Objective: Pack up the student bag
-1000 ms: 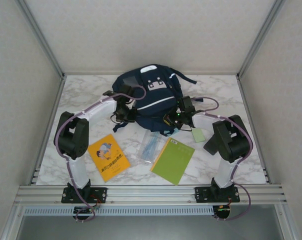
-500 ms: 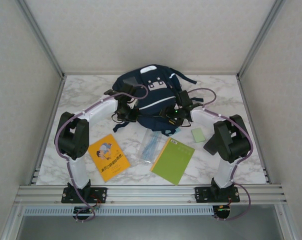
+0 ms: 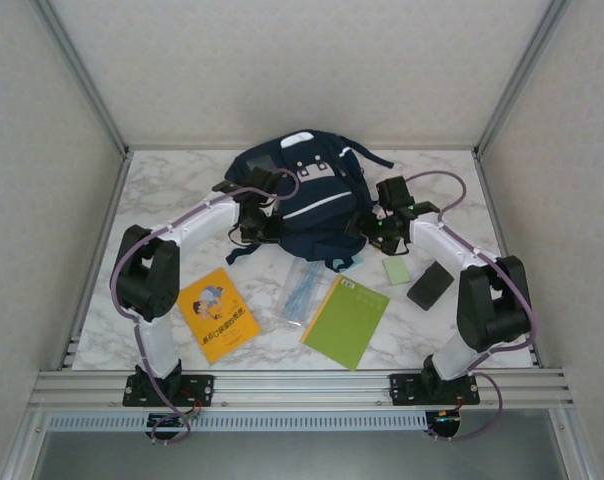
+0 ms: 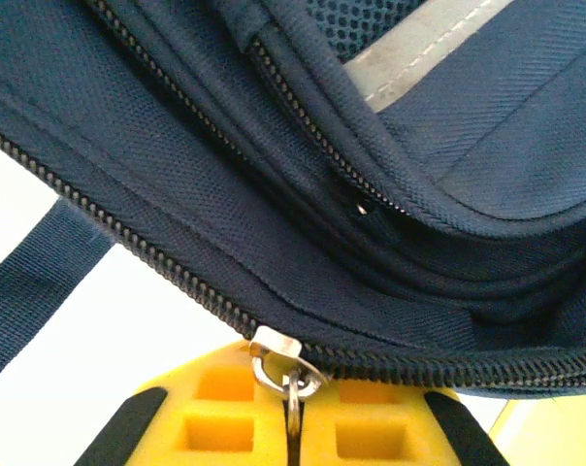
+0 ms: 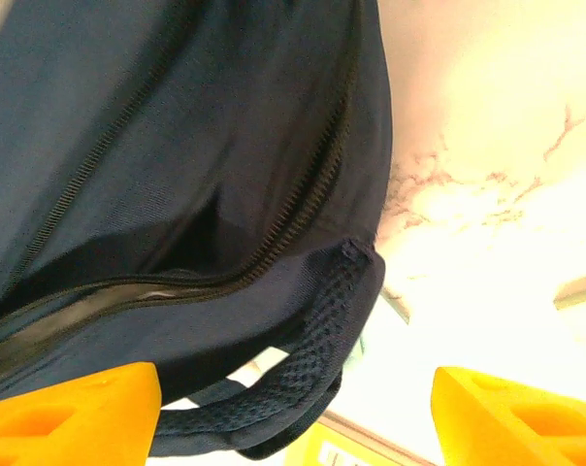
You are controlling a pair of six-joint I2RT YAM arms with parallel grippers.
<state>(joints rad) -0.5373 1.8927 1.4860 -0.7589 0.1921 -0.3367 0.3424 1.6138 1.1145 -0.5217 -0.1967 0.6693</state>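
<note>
The student bag (image 3: 300, 195), dark navy with white stripes, lies at the back middle of the marble table. My left gripper (image 3: 263, 229) is at its left side. In the left wrist view that gripper (image 4: 293, 427) is shut on the metal zipper pull (image 4: 294, 392), which hangs from the slider (image 4: 276, 344) on the bag's zipper line. My right gripper (image 3: 374, 232) stands open at the bag's right lower corner. In the right wrist view its yellow fingers (image 5: 72, 408) stand wide apart around the bag's corner and a mesh strap (image 5: 303, 374), gripping nothing.
In front of the bag lie a yellow book (image 3: 216, 313), a clear pouch of pens (image 3: 300, 291) and a green notebook (image 3: 346, 320). A pale green pad (image 3: 396, 270) and a black case (image 3: 430, 285) lie to the right, by my right arm.
My right gripper has opened and drawn back to the right from the bag's front; its arm has swung outward, uncovering the black case. The left gripper has kept its hold.
</note>
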